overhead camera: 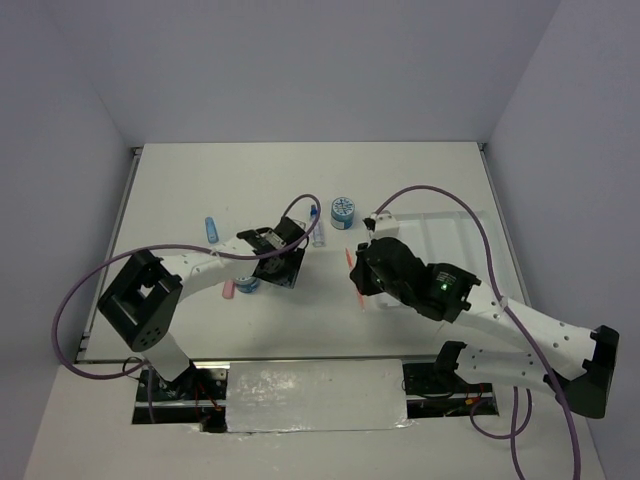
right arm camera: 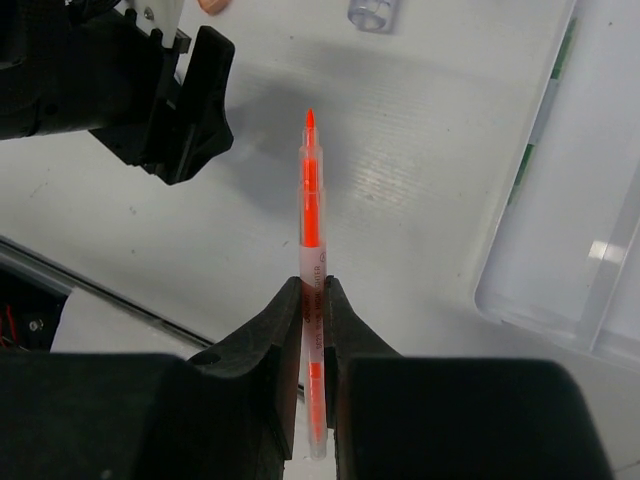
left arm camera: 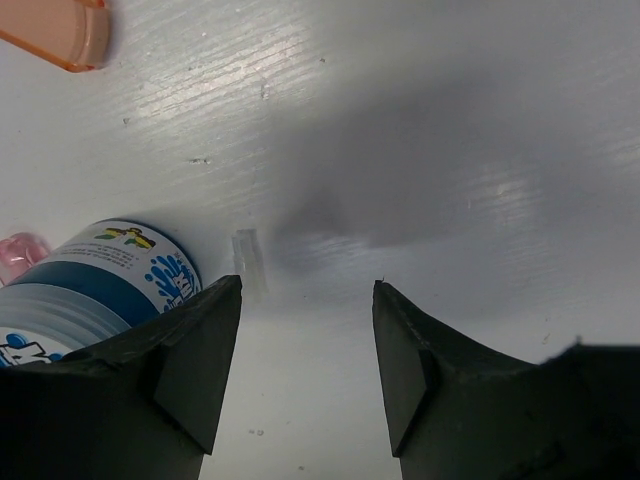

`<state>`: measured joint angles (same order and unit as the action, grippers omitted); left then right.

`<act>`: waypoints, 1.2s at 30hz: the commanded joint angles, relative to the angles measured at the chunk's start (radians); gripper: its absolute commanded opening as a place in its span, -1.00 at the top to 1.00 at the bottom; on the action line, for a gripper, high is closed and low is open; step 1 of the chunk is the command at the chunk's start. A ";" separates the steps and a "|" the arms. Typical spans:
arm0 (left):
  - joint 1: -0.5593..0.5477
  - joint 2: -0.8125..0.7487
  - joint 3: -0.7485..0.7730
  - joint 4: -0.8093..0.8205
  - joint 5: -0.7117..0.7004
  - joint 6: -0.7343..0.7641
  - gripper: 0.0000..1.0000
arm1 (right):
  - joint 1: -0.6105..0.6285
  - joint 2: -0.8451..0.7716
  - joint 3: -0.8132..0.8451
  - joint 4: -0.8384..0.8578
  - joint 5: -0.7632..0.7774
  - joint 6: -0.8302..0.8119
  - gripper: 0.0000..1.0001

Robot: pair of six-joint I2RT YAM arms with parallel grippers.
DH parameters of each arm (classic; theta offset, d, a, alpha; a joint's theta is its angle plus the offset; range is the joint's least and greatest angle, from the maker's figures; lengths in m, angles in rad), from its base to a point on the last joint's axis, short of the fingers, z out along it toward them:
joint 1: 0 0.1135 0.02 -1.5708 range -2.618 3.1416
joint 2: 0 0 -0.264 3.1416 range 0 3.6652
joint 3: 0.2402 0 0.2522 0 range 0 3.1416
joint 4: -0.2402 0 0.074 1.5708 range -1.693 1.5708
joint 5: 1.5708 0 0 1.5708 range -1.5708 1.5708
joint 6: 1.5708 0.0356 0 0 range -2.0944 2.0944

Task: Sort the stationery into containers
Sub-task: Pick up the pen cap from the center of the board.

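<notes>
- Your right gripper [right arm camera: 312,300] is shut tight on the thin orange pen [right arm camera: 311,200], gripping the clear barrel towards its back end, with the tip pointing straight out ahead of the fingers
- The white tray [right arm camera: 600,180] lies just to the right of that pen, towards the right edge of the worktop. Its near wall runs roughly along the pen's long axis, so I judge you need a short sideways carry with little twist
- Your right arm is the nearer one to the tray, raised over the middle of the worktop
- Your left gripper [left arm camera: 305,370] stands partly open with nothing between the jaws, low over bare worktop
- A blue-white roll [left arm camera: 110,270] sits just outside one of its fingers, with a pink capsule [left arm camera: 20,255] behind the roll and an orange capsule [left arm camera: 60,35] farther off
- Your left arm reaches in from the near left corner towards the centre
</notes>
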<state>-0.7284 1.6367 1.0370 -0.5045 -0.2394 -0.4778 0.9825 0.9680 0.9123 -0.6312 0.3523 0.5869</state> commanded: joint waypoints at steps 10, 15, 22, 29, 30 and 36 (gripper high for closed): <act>0.044 -0.001 -0.054 0.053 -0.021 -0.024 -0.34 | 0.102 0.049 0.046 0.013 0.056 -0.004 1.00; 0.049 -0.011 -0.068 0.075 0.014 -0.024 -0.29 | 0.120 0.089 0.071 0.004 0.070 -0.009 1.00; 0.061 0.000 -0.086 0.092 0.048 -0.033 -0.08 | 0.134 0.094 0.092 -0.001 0.083 -0.012 1.00; 0.063 0.038 -0.100 0.099 0.048 -0.047 -0.01 | 0.143 0.084 0.105 -0.016 0.097 -0.015 1.00; 0.063 0.038 -0.104 0.103 0.048 -0.048 0.05 | 0.143 0.086 0.103 -0.016 0.097 -0.016 1.00; 0.063 0.049 -0.104 0.098 0.058 -0.058 0.44 | 0.145 0.084 0.100 -0.016 0.100 -0.015 1.00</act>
<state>-0.6689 1.6566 0.9466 -0.4068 -0.2028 -0.5114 1.1172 1.0603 0.9710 -0.6426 0.4198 0.5785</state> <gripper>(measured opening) 0.302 0.160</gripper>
